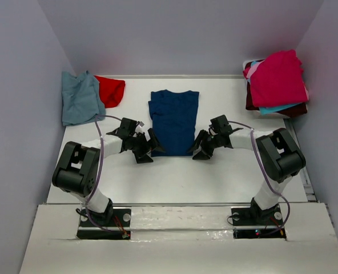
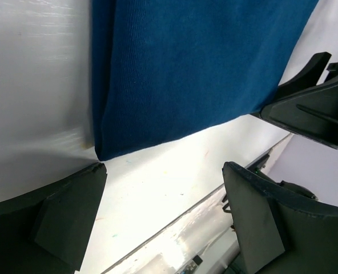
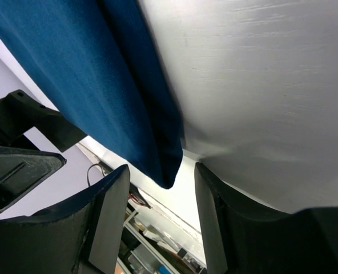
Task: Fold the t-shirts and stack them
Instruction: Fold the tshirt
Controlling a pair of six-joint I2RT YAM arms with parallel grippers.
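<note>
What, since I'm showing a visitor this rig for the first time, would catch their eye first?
The navy t-shirt lying flat mid-table, with the left gripper and right gripper poised at its near corners, both open. Next, the bright pile topped by a magenta t-shirt in the far right corner, and the blue-grey t-shirt beside a red t-shirt at far left.

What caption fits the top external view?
Left fingers and right fingers open at near corners of the navy t-shirt; a t-shirt stack waits far right.
</note>
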